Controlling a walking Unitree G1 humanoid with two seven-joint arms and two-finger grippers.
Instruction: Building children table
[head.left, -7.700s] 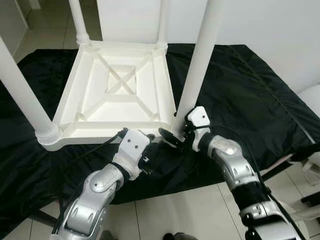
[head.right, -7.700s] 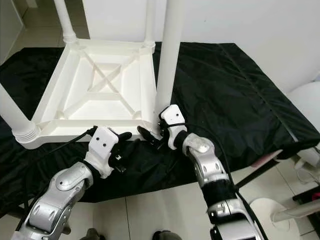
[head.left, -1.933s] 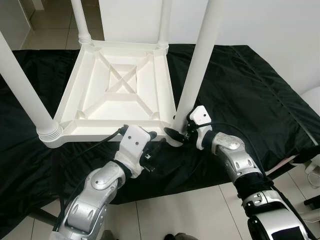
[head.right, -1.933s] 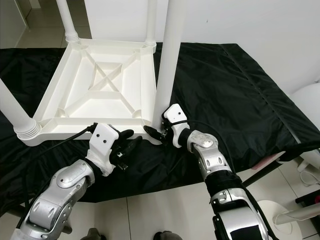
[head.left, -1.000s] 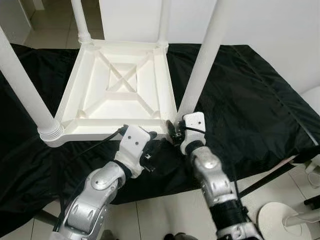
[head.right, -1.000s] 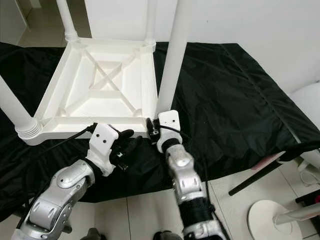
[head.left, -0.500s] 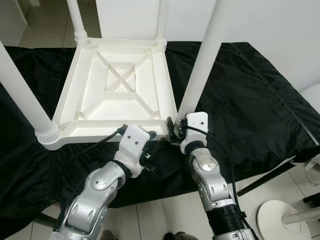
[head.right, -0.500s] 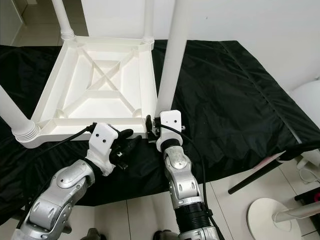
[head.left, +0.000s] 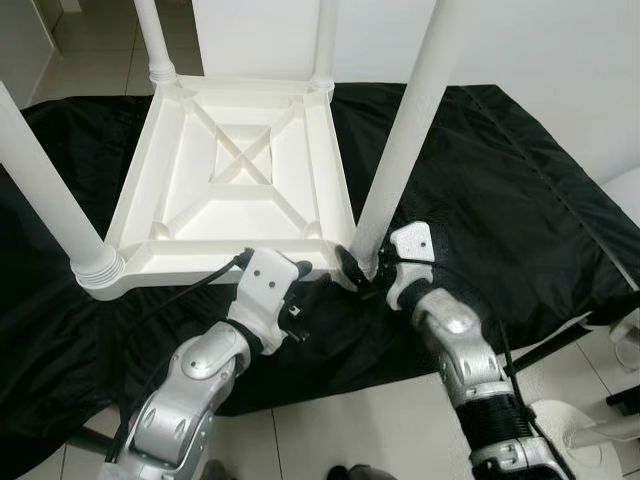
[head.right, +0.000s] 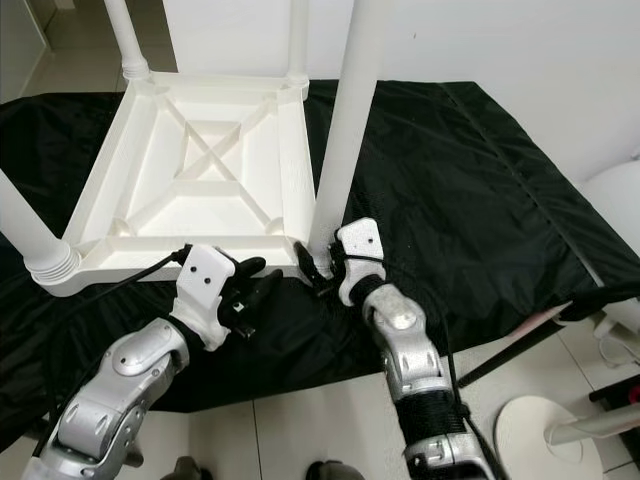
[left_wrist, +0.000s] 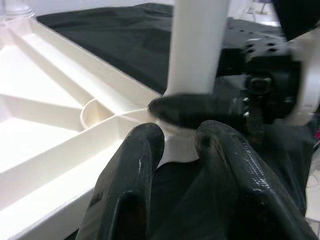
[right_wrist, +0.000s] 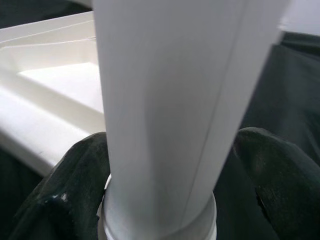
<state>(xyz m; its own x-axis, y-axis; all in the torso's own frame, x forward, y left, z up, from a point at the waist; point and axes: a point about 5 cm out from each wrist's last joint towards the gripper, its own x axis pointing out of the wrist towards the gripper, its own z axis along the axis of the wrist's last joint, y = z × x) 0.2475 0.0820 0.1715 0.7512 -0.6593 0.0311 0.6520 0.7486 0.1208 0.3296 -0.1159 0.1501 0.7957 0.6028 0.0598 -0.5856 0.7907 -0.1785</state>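
Black cloth (head.left: 480, 170) covers the work surface, above pale floor tiles (head.left: 340, 430). On it lies an upturned white plastic children's table (head.left: 235, 185), ribbed underneath, legs pointing up. Right gripper (head.left: 362, 268) fingers stand open around the near-right leg (head.left: 400, 140) at its base. Left gripper (head.left: 310, 292) fingers, slightly parted and empty, sit against the table's near edge.

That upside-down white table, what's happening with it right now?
The white table lies top-down on a black cloth, legs pointing up. The right claw is open around the base of the near-right leg at its corner socket. The left claw sits just beside that corner, at the table's near edge, holding nothing.
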